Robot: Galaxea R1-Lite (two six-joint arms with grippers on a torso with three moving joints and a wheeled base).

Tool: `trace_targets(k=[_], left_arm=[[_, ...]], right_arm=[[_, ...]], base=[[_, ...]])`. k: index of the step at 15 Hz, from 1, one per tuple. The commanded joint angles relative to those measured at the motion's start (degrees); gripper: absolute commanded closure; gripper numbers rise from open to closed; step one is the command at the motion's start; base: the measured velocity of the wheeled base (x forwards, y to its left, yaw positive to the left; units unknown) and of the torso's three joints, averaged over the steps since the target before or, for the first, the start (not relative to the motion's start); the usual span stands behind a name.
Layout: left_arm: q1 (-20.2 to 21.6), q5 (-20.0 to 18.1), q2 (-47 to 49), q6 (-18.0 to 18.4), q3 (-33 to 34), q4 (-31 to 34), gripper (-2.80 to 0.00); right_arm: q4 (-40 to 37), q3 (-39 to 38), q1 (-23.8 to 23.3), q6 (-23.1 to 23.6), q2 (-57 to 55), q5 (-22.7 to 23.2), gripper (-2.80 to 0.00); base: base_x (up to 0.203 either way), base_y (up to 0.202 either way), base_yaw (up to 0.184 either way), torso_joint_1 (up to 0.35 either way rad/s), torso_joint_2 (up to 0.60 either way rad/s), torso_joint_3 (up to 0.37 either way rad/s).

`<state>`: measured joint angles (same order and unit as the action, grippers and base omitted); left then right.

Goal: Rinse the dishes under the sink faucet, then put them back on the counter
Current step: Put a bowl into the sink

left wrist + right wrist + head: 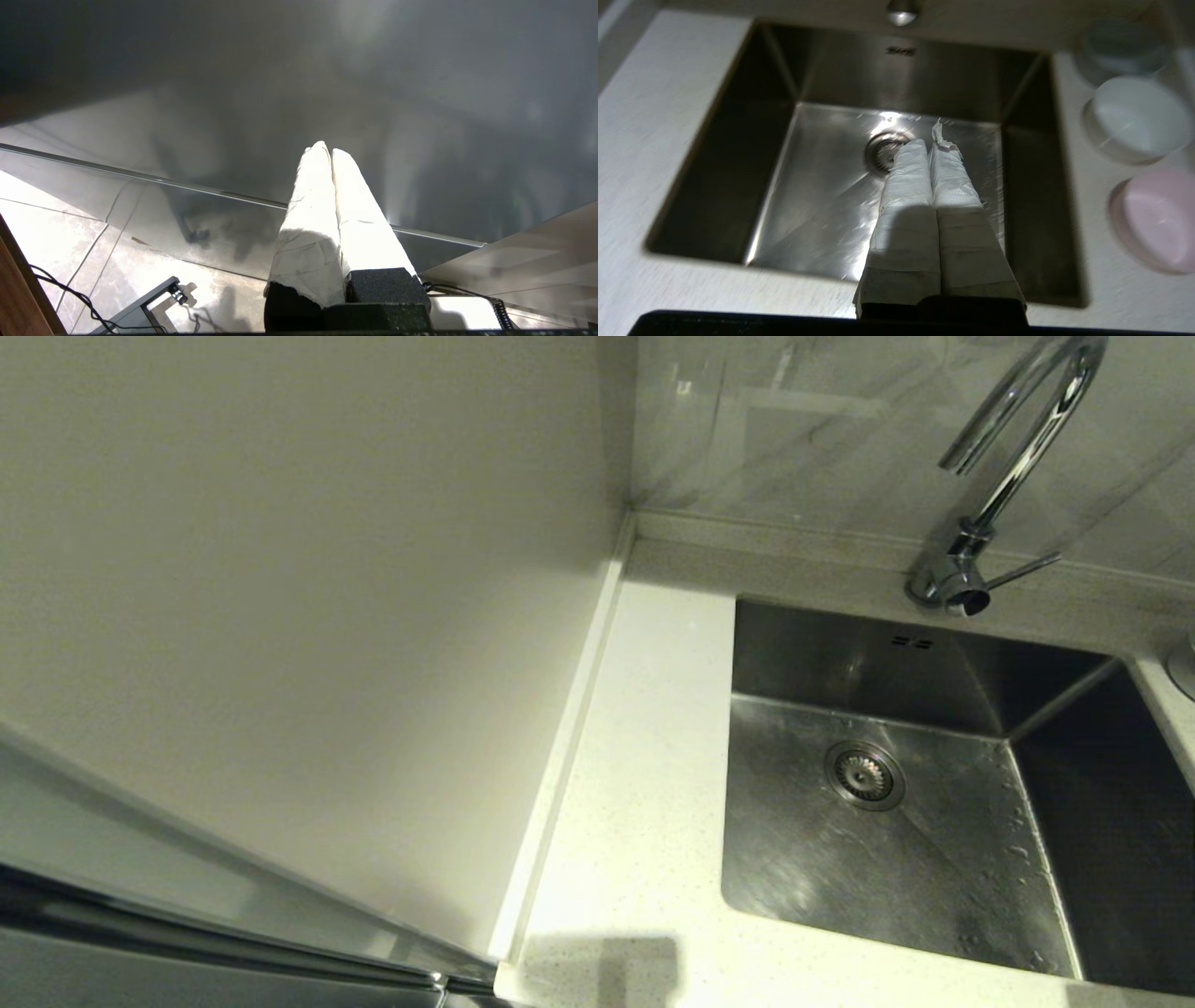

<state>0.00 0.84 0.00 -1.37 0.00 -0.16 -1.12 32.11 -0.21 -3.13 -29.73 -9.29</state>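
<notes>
The square steel sink (812, 859) lies empty, its round drain strainer (864, 775) in the middle, and shows again as the sink (822, 196) in the right wrist view. The chrome faucet (1018, 448) rises behind it. My right gripper (930, 143) hangs above the basin, shut, nothing between its tape-wrapped fingers. Three bowls sit in a row on the counter beside the sink: the steel bowl (1122, 46), the mint-white bowl (1139, 116) and the pink bowl (1155, 219). My left gripper (328, 148) is shut and empty, away from the sink, facing a glossy panel.
The speckled counter (644, 784) runs along the sink's left side, bounded by a matte wall panel (299, 597). A tiled backsplash (822, 420) stands behind the faucet. The faucet's thin lever (1022, 569) sticks out to the right. Floor tiles and cables (70, 289) lie below the left gripper.
</notes>
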Motion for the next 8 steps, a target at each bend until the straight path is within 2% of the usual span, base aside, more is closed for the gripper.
trace_targets(k=[1, 3, 5, 7, 8], left_arm=[[-0.1, 0.0, -0.2, 0.0, 0.0, 0.0, 0.00], [0.0, 0.0, -0.2, 0.0, 0.0, 0.0, 0.00], [0.0, 0.0, -0.2, 0.0, 0.0, 0.0, 0.00], [0.0, 0.0, -0.2, 0.0, 0.0, 0.0, 0.00], [0.0, 0.1, -0.2, 0.0, 0.0, 0.0, 0.00]], right_arm=[[-0.2, 8.0, 0.0, 2.2, -14.0, -4.7, 0.00], [-0.3, 14.5, -0.2, 4.3, -21.9, -8.3, 0.00], [-0.4, 21.6, -2.2, 5.9, -30.2, -9.9, 0.00], [-1.0, 30.2, -7.1, 8.9, -38.8, -9.3, 0.00], [-2.9, 35.4, -10.1, 10.1, -42.1, -7.4, 0.00]], base=[[0.000, 0.000, 0.000, 0.000, 0.00, 0.000], [0.000, 0.000, 0.000, 0.000, 0.00, 0.000], [0.000, 0.000, 0.000, 0.000, 0.00, 0.000], [0.000, 0.000, 0.000, 0.000, 0.00, 0.000], [0.000, 0.000, 0.000, 0.000, 0.00, 0.000]])
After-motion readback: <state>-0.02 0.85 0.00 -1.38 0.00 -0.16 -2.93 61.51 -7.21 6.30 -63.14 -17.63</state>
